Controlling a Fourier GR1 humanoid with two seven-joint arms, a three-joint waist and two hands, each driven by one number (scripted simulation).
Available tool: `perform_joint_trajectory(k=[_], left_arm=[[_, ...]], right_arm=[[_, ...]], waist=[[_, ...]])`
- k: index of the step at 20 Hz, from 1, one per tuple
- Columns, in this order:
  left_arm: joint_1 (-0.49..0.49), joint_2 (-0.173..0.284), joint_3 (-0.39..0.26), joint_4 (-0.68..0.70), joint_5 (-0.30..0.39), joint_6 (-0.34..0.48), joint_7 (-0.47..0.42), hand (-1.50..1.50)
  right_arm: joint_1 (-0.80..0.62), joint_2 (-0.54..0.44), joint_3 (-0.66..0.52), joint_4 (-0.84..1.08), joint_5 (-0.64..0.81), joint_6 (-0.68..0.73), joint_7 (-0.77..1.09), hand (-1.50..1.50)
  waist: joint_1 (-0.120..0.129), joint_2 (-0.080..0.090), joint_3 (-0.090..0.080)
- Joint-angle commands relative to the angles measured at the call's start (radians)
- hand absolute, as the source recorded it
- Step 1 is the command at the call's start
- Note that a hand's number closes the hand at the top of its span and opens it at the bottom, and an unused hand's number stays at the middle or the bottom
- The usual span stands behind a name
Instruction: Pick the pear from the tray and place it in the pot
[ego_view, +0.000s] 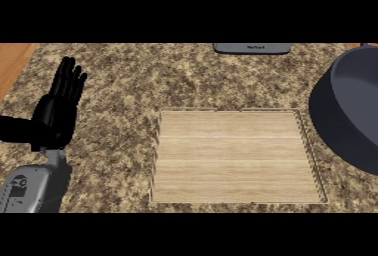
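1. Left hand (59, 107) at near-left over the table (118, 150), fingers straight and up, holding nothing; resting.
2. Right hand not in view, so its fingers can't be judged.
3. Wooden tray (236, 155) in the middle shows only bare boards; no pear visible anywhere in view.
4. Pear's pointing and long axis: cannot tell, it is out of sight.
5. Pot (354, 110) at right edge, cut off by the view; its inside is mostly hidden.
6. Grey item (252, 48) at far edge, cut off, unclear.
7. Risk, as judgement: if the pear is carried off-view, release over the pot can't be checked; a miss on the rim could go unnoticed.
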Motion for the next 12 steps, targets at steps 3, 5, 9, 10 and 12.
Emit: perform_joint_trajectory(k=[3,5,9,10,12], left_arm=[[-0.024,0.005,0.009,0.022,0.012,-0.022,0.012,0.0],[-0.014,-0.033,-0.022,0.022,-0.019,0.006,-0.023,0.0],[-0.063,-0.026,-0.001,0.081,-0.019,0.003,-0.04,0.0],[-0.015,-0.013,0.001,0.039,-0.022,-0.001,-0.03,0.0],[-0.041,-0.009,0.01,0.001,-0.002,0.003,0.024,0.0]], right_arm=[[-0.13,-0.031,0.058,0.296,0.08,-0.003,-0.026,1.5],[-0.178,-0.031,0.056,0.346,0.054,0.112,0.044,1.5],[-0.205,-0.015,0.072,0.485,0.053,0.153,-0.086,-1.5],[-0.215,-0.048,0.066,0.518,0.053,0.158,-0.144,-1.5],[-0.237,-0.013,0.076,0.551,0.06,0.133,-0.188,-1.5]], waist=[[0.005,0.002,0.0],[0.015,0.006,0.001],[0.01,0.008,0.002],[0.011,0.004,0.002],[0.013,0.004,0.002]])
